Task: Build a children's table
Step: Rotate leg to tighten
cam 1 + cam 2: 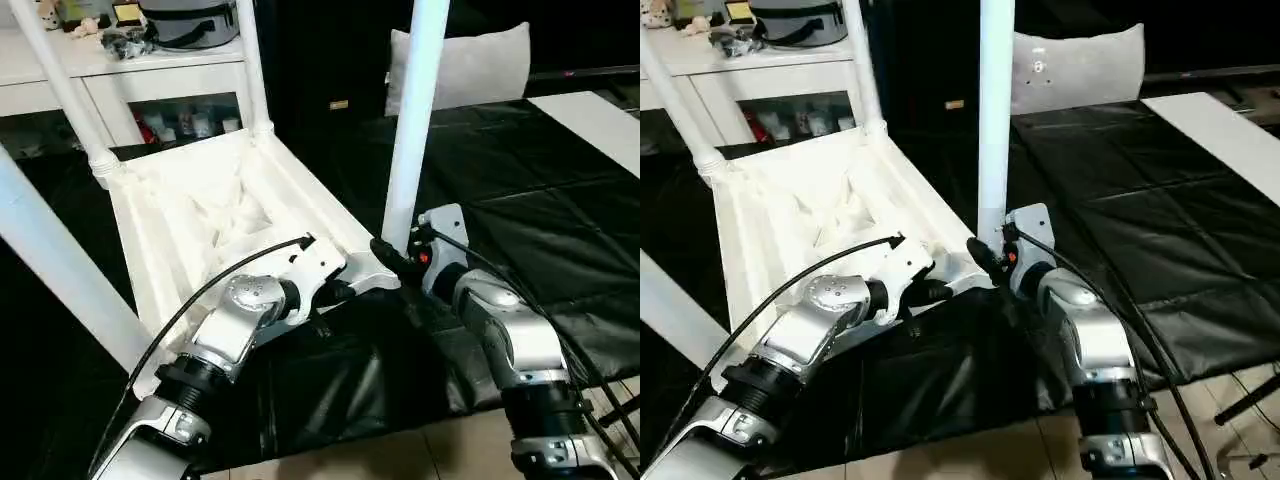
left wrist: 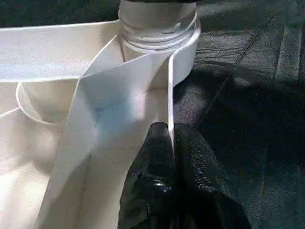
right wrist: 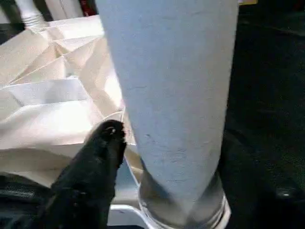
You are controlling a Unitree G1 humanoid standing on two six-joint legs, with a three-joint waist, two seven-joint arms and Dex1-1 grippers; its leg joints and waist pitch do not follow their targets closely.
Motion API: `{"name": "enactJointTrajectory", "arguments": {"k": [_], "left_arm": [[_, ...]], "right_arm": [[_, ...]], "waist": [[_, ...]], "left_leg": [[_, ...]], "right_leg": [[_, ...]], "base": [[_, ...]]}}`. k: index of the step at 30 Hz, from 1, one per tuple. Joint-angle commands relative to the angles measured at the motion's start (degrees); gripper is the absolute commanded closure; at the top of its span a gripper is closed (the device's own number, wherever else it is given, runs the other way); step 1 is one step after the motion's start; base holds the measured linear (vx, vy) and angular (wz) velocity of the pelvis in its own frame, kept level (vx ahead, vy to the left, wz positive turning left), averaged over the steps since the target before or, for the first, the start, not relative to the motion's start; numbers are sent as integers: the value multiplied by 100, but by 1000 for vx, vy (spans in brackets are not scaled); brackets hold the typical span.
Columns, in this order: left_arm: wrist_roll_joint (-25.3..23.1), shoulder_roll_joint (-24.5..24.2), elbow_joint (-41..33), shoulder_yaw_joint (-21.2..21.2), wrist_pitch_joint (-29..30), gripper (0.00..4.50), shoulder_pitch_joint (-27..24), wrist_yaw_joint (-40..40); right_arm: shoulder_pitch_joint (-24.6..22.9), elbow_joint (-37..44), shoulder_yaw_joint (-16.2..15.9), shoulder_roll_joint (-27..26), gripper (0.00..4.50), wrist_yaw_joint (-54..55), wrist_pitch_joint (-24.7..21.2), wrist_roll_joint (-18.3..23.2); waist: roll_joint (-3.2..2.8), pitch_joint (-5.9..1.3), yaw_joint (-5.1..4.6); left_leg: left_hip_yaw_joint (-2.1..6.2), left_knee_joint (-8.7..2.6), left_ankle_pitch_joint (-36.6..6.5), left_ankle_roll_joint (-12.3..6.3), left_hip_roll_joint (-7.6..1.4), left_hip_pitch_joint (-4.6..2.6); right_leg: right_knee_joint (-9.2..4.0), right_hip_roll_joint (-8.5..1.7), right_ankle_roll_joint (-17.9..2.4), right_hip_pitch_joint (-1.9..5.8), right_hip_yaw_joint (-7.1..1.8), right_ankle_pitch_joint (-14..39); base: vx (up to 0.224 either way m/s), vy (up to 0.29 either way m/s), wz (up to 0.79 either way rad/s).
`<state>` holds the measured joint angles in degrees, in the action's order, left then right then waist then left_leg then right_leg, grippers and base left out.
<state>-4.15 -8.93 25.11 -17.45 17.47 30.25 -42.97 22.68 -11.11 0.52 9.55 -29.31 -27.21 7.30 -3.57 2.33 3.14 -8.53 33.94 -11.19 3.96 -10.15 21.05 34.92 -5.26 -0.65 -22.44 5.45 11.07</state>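
Pinching tabletop (image 1: 200, 215) rim, left hand (image 2: 171, 143), leg (image 1: 412, 130) beside right hand (image 1: 392, 256)

You see the table top (image 1: 215, 215) white all over, its ribbed cross-braced underside the same white; the four legs (image 1: 412, 120) are white too, the nearest one greyed bluish in your right wrist view; the sheet (image 1: 520, 190) under it is glossy black with creases; both forearms (image 1: 505, 330) are silver, ending in black fingers (image 2: 157, 181); the cushion (image 1: 470, 65) behind is pale grey; the cabinet (image 1: 110, 90) is white.
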Motion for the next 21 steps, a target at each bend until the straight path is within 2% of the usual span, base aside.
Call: {"name": "enactJointTrajectory", "arguments": {"k": [1,2,4,6,8,9,10,12,13,15,20,21], "left_arm": [[-30,-115,-145,-21,-332,450,172,-94],[-30,-115,-145,-21,-332,450,172,-94],[-11,-343,-142,-102,-507,450,125,-446],[16,-441,-141,-123,-583,450,102,-619],[33,-520,-115,-140,-677,450,91,-749],[48,-653,-69,-187,-850,450,75,-971],[62,-748,-39,-220,-962,450,66,-1140],[80,-861,-9,-266,-1126,450,59,-1345],[131,-977,-4,-325,-1317,450,47,-1630],[132,-1190,14,-454,-1529,450,56,-2037],[74,-1307,96,-521,-1675,450,104,-2191],[97,-1390,116,-572,-1802,450,128,-2420]], "right_arm": [[-104,14,-289,166,103,-562,-40,204],[-104,14,-289,166,101,-562,-40,204],[-54,-133,-183,601,87,-1161,55,359],[-1,-227,-143,826,69,-1499,147,421],[50,-291,-144,1018,54,-1776,260,427],[114,-358,-179,1277,54,-2209,448,437],[147,-371,-211,1446,35,-2552,530,484],[178,-375,-280,1630,35,-2935,611,545],[212,-411,-378,1798,35,-3337,684,606],[281,-527,-540,1998,58,-3845,841,641],[350,-638,-639,2055,95,-4050,904,622],[427,-785,-697,2048,112,-4214,1007,599]], "waist": [[76,-334,17],[74,-342,40],[90,-347,48],[85,-368,60],[113,-381,69],[117,-381,78],[113,-384,87],[112,-374,93],[119,-368,105],[112,-363,136],[104,-371,245],[140,-380,280]], "left_leg": [[20,-388,-878,-366,-219,28],[30,-383,-877,-369,-226,20],[26,-373,-805,-429,-220,45],[18,-339,-626,-505,-225,47],[12,-319,-502,-604,-224,58],[6,-308,-520,-634,-226,62],[6,-300,-499,-680,-230,58],[2,-298,-541,-725,-238,55],[1,-297,-637,-753,-236,50],[1,-301,-732,-751,-252,47],[-10,-303,-652,-686,-286,3],[-9,-307,-637,-662,-294,7]], "right_leg": [[-496,-334,-982,321,-294,1257],[-492,-342,-979,331,-288,1234],[-474,-345,-1035,347,-288,1072],[-430,-345,-1134,346,-300,733],[-391,-344,-1287,345,-283,493],[-388,-346,-1313,348,-281,480],[-376,-341,-1338,344,-286,398],[-370,-336,-1364,335,-284,376],[-378,-334,-1370,334,-268,524],[-392,-348,-1361,324,-264,731],[-369,-340,-1425,282,-284,652],[-352,-348,-1430,289,-285,605]], "base": [[0,0,0],[0,0,0],[0,0,0],[0,0,0],[0,0,0],[0,0,0],[0,0,0],[0,0,0],[0,0,0],[0,0,0],[0,0,0],[0,0,0]]}}
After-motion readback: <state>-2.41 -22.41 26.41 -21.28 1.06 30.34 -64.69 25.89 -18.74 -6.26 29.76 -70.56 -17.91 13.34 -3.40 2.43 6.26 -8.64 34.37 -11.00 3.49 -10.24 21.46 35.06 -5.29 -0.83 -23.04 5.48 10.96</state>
